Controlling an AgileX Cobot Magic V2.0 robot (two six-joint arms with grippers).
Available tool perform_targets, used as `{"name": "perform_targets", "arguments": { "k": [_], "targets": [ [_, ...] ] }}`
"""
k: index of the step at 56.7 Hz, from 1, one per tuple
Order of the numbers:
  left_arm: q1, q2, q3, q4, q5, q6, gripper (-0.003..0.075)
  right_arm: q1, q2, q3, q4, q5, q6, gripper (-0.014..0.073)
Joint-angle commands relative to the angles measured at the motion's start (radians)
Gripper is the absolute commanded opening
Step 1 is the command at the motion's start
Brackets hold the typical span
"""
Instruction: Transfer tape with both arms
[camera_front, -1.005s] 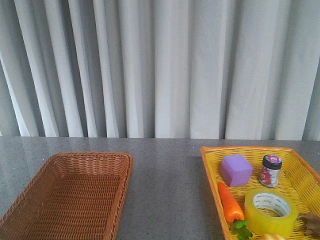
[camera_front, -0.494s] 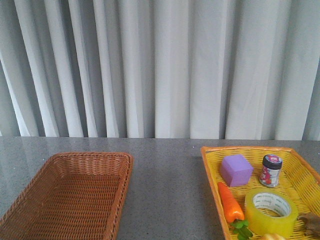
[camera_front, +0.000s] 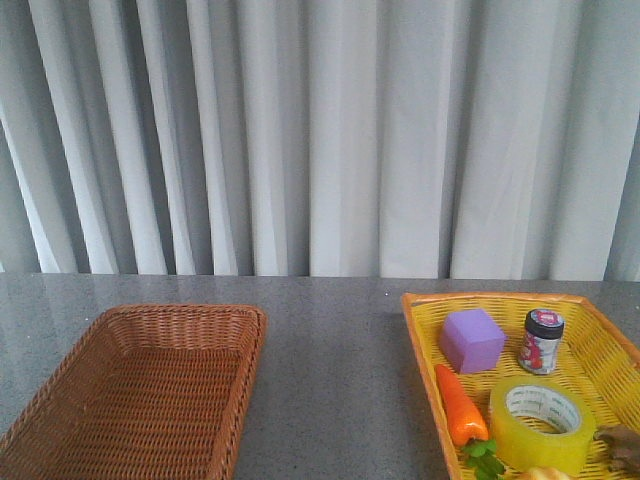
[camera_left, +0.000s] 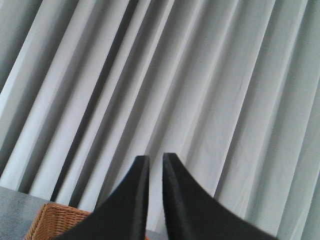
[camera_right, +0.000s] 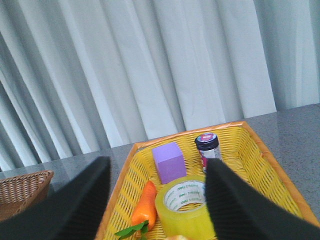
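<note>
While flat, tape (camera_front: 542, 424) beside carrot (camera_front: 460, 405).

Yellow tape (camera_front: 543, 423) with white core, purple block (camera_front: 472, 339), orange carrot (camera_front: 459, 405), brown woven basket (camera_front: 140, 385).

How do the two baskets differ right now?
The brown basket sits on the table's left and holds nothing visible; the yellow basket sits on the right and holds the tape, a carrot, a purple block and a small jar. The yellow one has an orange rim. Both are woven and rectangular.
</note>
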Motion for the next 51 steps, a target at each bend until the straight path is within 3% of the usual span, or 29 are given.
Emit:
{"name": "perform_targets", "arguments": {
  "k": [1,12,21,29,39,51],
  "targets": [
    [-0.003,-0.007,-0.045,-0.003,-0.028,-0.023,0.0118,-0.001,0.045,-0.035,0.001,-0.118,-0.016,0.0519],
    [-0.003,-0.007,-0.055,-0.003,-0.015,-0.111,0.0223,-0.001,0.082,-0.038,-0.012,-0.225,-0.016,0.0533],
    [-0.003,-0.007,-0.055,-0.003,-0.015,-0.140,0.0315,-0.001,0.163,-0.101,-0.063,-0.189,-0.018,0.0533],
    [-0.003,-0.007,-0.055,-0.003,-0.027,-0.140,0.0347,-0.001,0.308,-0.235,-0.130,-0.162,-0.022,0.0533],
    [-0.003,-0.007,-0.057,-0.003,-0.065,-0.144,0.0347,-0.001,0.540,-0.461,-0.211,0.015,-0.022,0.0533],
    [-0.003,-0.007,-0.110,-0.002,0.126,-0.135,0.0347,-0.002,0.844,-0.764,-0.229,0.282,-0.026,0.0533]
  ]
}}
